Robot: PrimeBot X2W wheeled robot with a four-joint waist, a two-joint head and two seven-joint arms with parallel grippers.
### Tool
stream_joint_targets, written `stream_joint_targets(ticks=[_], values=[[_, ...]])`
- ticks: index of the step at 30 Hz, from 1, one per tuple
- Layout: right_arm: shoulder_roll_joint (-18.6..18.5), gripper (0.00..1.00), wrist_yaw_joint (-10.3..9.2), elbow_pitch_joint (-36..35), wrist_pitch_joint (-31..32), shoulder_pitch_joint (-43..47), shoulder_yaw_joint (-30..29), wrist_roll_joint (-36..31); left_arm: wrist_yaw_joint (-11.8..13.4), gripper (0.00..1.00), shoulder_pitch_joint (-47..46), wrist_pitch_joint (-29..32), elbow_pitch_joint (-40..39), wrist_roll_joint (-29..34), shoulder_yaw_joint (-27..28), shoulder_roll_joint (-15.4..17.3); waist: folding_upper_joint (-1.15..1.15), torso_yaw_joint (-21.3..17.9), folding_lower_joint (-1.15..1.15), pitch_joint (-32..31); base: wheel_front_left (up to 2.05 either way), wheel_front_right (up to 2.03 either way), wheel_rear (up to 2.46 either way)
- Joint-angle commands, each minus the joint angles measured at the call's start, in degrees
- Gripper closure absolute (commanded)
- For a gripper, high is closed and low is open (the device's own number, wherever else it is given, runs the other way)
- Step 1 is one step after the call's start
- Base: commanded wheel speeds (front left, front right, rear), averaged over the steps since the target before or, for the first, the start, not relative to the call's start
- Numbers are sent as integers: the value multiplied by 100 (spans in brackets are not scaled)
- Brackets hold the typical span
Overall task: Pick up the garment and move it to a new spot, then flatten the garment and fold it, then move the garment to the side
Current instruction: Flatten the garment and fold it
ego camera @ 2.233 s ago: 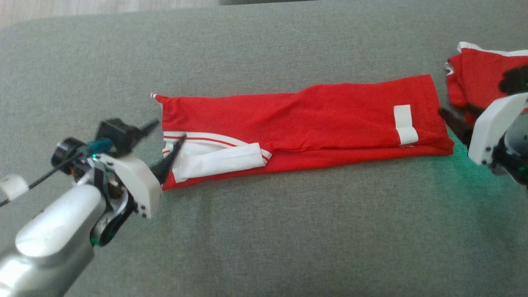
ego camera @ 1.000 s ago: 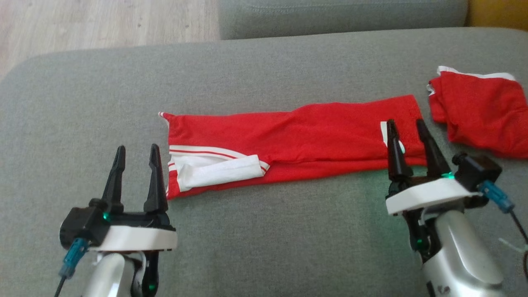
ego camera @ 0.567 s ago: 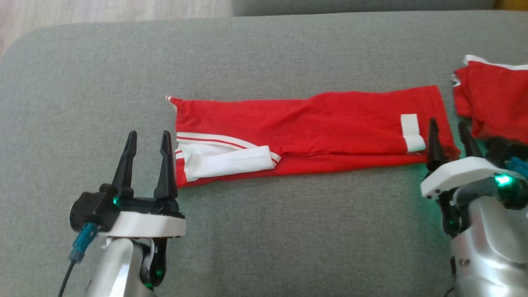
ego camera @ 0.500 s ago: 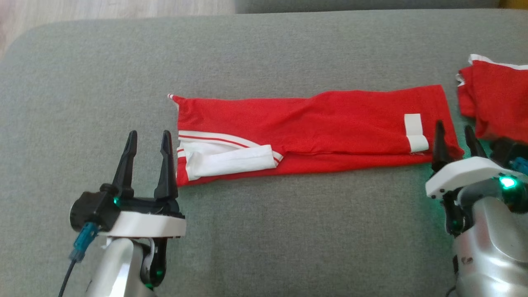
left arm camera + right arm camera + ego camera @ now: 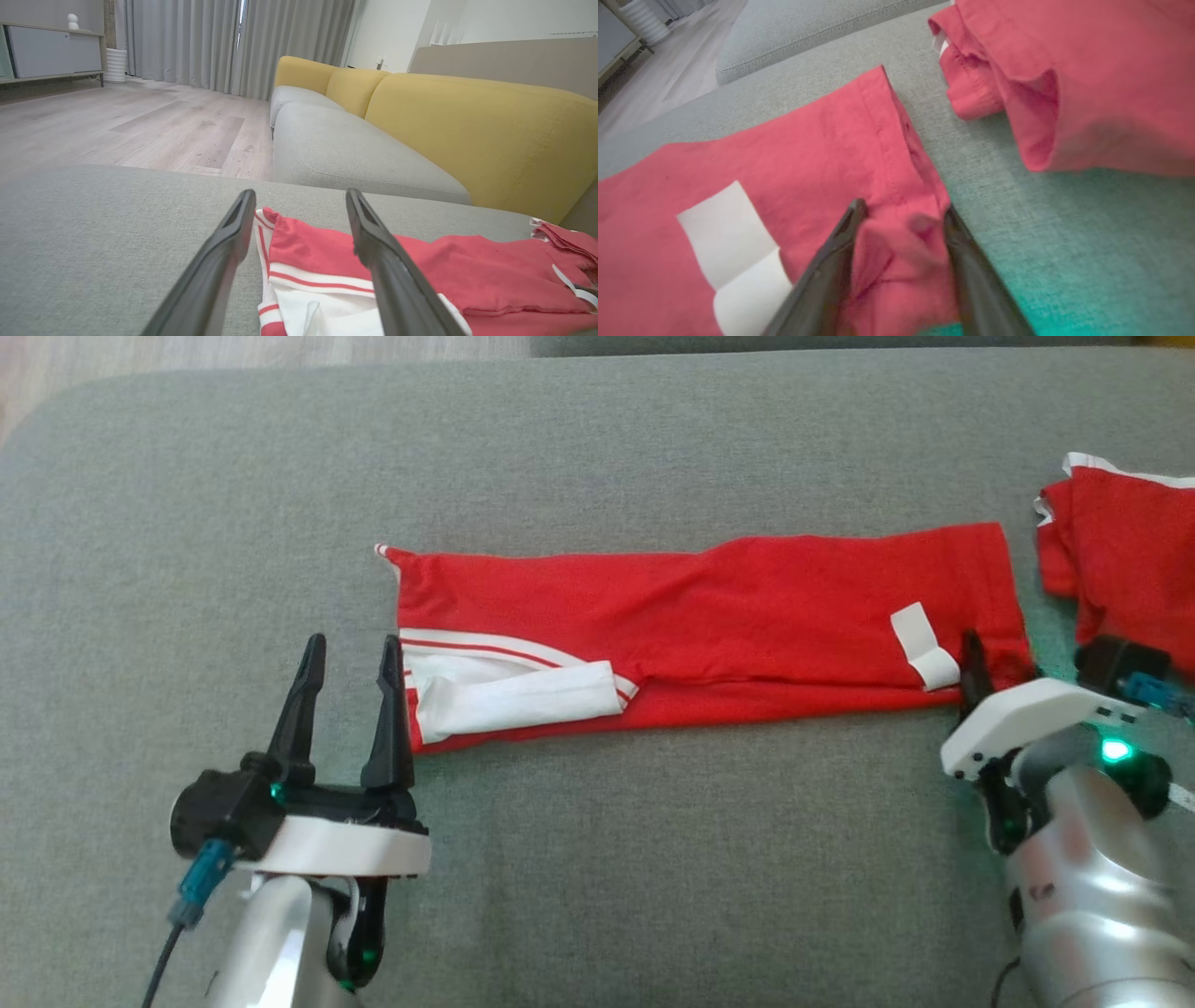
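Grey cushion (image 5: 597,448) carries everything. At the left end of the garment (image 5: 747,607) the left gripper (image 5: 355,644) stands spread and empty, one finger just beside the white-striped edge. The garment lies as a long red strip, long axis left to right. At its near right corner the right gripper (image 5: 903,207) has one finger on each side of bunched cloth; if it really pinches, I cannot tell. Right of the garment, apart, lies another red cloth (image 5: 1130,551).

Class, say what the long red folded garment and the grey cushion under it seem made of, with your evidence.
Long red folded garment: likely soft matte knit or cotton; it creases, hem stitched. Grey cushion: probably woven upholstery; fine speckled weave.
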Motion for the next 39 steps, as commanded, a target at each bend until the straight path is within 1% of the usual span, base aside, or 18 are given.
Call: stream_joint_targets(ticks=[1,4,7,10,14,17,19,22,26,29,30,33,35,39], values=[[136,100,-5,99,21,12,268,51,-6,0,-238,-29,-150,59,240,29,0,-25,0,-18,0,0,0],[136,100,-5,99,-255,-83,293,59,-15,0,-230,-29,-130,80,263,23,0,-92,0,-70,0,0,0],[125,100,-5,-11,-462,-120,85,-161,-21,0,-210,-29,-123,94,287,18,0,-148,0,-133,0,0,0],[-13,100,-5,-231,-563,-122,-131,-343,-26,0,-192,-29,-129,101,298,12,0,-183,0,-188,0,0,0],[-238,100,-5,-606,-516,-63,-430,-449,-30,0,-155,-29,-137,96,335,6,0,-217,0,-260,0,0,0],[-304,100,-5,-887,-376,9,-516,-462,-32,0,-125,-29,-146,93,350,0,0,-227,0,-292,0,0,0],[-289,100,-5,-1070,-277,59,-527,-453,-33,0,-113,-29,-146,87,348,-4,0,-222,0,-315,0,0,0],[-152,100,-5,-1477,-105,139,-389,-363,-34,0,-112,-29,-132,69,324,-12,0,-182,0,-363,0,0,0],[5,100,-5,-1909,73,194,-53,-218,-35,0,-91,-29,-129,49,348,-16,0,-122,0,-449,0,0,0],[93,100,-5,-2243,242,232,371,-58,-36,0,-60,-29,-114,45,373,-19,0,-72,0,-523,0,0,0],[93,100,-5,-2243,242,232,371,-58,-36,0,-60,-29,-114,45,373,-19,0,-72,0,-523,0,0,0],[129,100,-5,-2537,442,297,932,189,-37,0,-43,-29,-118,36,371,-21,0,9,0,-579,0,0,0],[133,100,-5,-2668,560,346,1437,596,-37,0,-42,-29,-116,20,347,-22,0,82,0,-602,0,0,0],[135,100,-5,-2746,652,374,2262,1067,-37,0,-40,-29,-118,-25,281,-24,0,238,0,-595,0,0,0]])
